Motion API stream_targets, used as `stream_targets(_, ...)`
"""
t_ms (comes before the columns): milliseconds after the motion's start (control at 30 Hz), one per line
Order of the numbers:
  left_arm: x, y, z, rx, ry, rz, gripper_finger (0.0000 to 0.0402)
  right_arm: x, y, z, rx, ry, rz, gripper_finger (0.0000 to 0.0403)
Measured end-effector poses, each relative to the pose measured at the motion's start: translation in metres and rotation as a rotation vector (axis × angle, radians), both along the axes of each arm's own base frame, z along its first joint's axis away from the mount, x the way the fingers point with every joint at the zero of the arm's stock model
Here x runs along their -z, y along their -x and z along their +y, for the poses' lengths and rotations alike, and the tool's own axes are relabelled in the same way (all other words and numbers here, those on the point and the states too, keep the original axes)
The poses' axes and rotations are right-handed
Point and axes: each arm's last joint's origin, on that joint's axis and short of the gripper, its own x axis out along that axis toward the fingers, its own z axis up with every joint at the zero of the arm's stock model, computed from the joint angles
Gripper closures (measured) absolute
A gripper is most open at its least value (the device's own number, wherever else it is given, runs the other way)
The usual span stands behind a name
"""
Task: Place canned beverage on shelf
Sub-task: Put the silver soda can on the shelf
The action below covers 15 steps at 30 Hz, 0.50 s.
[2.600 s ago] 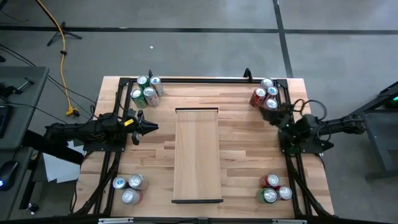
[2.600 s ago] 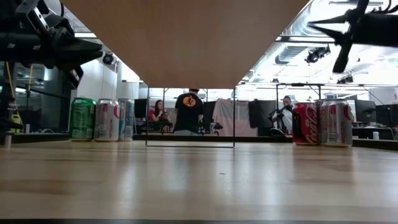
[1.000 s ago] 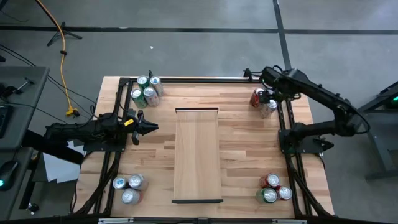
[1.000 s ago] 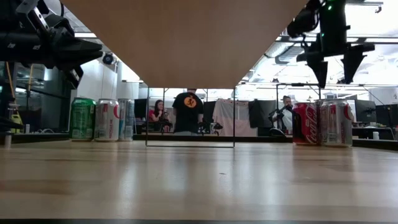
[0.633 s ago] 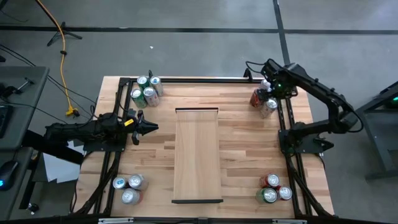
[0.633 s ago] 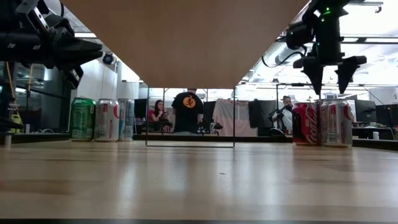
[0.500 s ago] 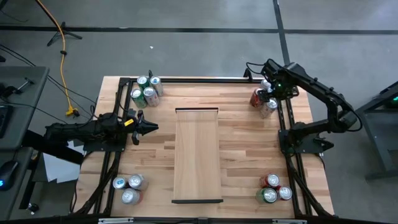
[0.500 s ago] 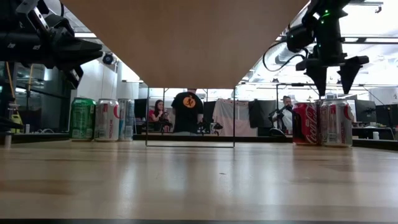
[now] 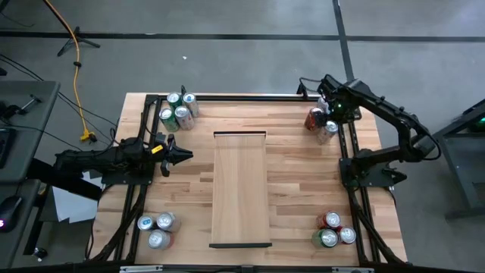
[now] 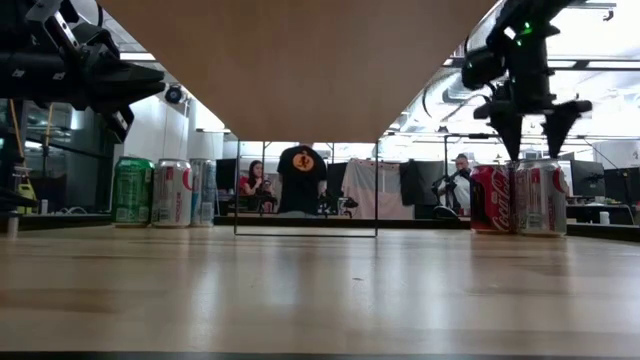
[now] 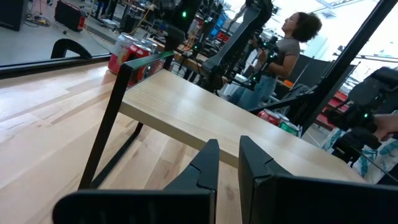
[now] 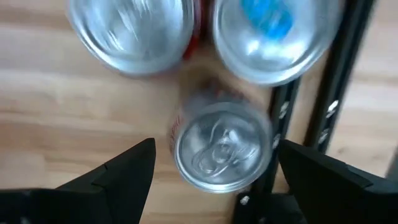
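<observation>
Now lower, right pincer (image 10: 530, 152) (fingers spread) over can (image 12: 221, 146)

- The right gripper (image 9: 327, 106) has come down from beside its base and swung out to the far right cans (image 9: 321, 121).
- It is now positioned directly above them, fingers spread.

Low view: red can (image 10: 489, 199) at the right carries white script, Coca-Cola style, only partly legible. Silver can (image 10: 170, 193) at the left bears a red mark, unreadable. Person's dark shirt (image 10: 302, 164) shows an orange round emblem, no legible words. No other text readable.
</observation>
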Motion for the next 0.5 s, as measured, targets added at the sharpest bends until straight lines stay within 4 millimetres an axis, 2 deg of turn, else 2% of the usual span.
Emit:
stream_targets(100,0.0001,0.0000,0.0000,0.000,0.000,0.000,0.0401,0.0123,0.0030,0.0058,0.008,-0.032,-0.026,0.0080)
stream_targets(300,0.0001,0.0000,0.0000,0.000,0.000,0.000,0.0401,0.0061,0.0039,0.0033,0.014,0.061,0.002,0.0080)
stream_targets(500,0.0001,0.0000,0.0000,0.000,0.000,0.000,0.0401,0.0091,-0.0003,-0.0022,0.024,0.083,-0.018,0.0080)
